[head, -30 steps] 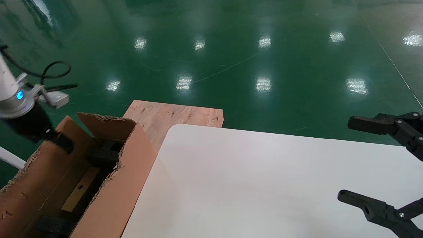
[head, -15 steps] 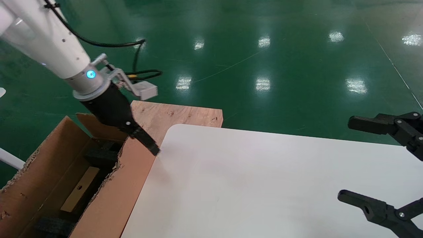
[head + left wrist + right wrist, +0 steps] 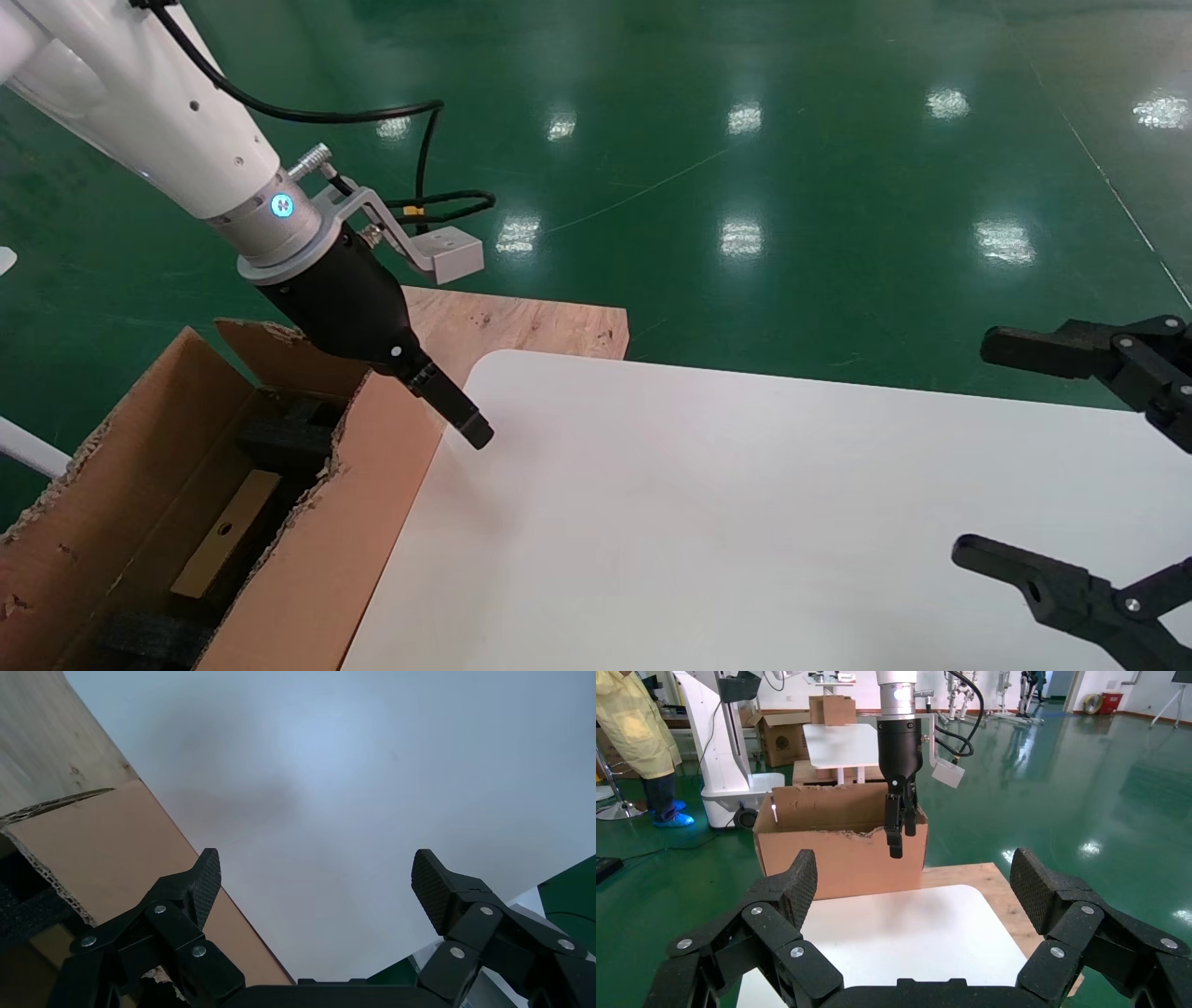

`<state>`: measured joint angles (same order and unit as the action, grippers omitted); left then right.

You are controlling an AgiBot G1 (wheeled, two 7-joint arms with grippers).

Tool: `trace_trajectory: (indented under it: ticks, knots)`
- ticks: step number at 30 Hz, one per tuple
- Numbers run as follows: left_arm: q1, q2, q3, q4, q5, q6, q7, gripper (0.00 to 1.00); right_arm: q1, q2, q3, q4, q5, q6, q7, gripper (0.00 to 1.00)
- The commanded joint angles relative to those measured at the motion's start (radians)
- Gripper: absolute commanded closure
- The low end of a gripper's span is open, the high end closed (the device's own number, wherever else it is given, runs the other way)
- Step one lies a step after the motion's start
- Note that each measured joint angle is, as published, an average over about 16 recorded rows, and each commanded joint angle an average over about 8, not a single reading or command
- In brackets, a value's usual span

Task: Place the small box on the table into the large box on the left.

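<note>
The small box (image 3: 223, 531), tan with a round hole, lies inside the large box (image 3: 307, 559), a torn-edged carton left of the table (image 3: 745, 513). My left gripper (image 3: 473, 431) hangs just above the table's left edge, beside the carton's near wall. In the left wrist view it (image 3: 316, 874) is open with nothing between its fingers; the table (image 3: 351, 776) and the carton wall (image 3: 112, 846) lie below. My right gripper (image 3: 987, 447) is parked open over the table's right side. The right wrist view shows it (image 3: 914, 874) open, facing the left gripper (image 3: 898, 836) and the carton (image 3: 835, 853).
A bare plywood board (image 3: 503, 321) lies behind the table's rounded corner. Dark foam pieces (image 3: 284, 438) sit in the carton. Green floor surrounds the table. Far off stand a person in yellow (image 3: 638, 734), another robot (image 3: 722, 755) and more cartons (image 3: 828, 709).
My left arm has swung right, from over the large box's far side to above the table's left edge. The small box stays in the carton. The right arm has not moved.
</note>
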<state>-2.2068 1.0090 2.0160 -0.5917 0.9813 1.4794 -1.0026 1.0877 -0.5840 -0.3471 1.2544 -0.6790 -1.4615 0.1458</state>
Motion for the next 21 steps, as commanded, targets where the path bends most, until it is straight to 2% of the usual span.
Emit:
trace_trajectory:
  ticks: [1, 5, 21]
  knots:
    - [0.002, 0.0, 0.004, 0.013, 0.005, 0.0, 0.002, 0.0, 0.0, 0.0, 0.0, 0.0, 0.0, 0.0, 0.0, 0.0]
    - [0.057, -0.019, -0.082, -0.025, -0.008, 0.001, 0.042, 0.0, 0.0, 0.0, 0.0, 0.0, 0.0, 0.0, 0.0, 0.0]
    - [0.364, -0.127, -0.555, -0.215, -0.078, 0.005, 0.263, 0.0, 0.0, 0.0, 0.0, 0.0, 0.0, 0.0, 0.0, 0.0]
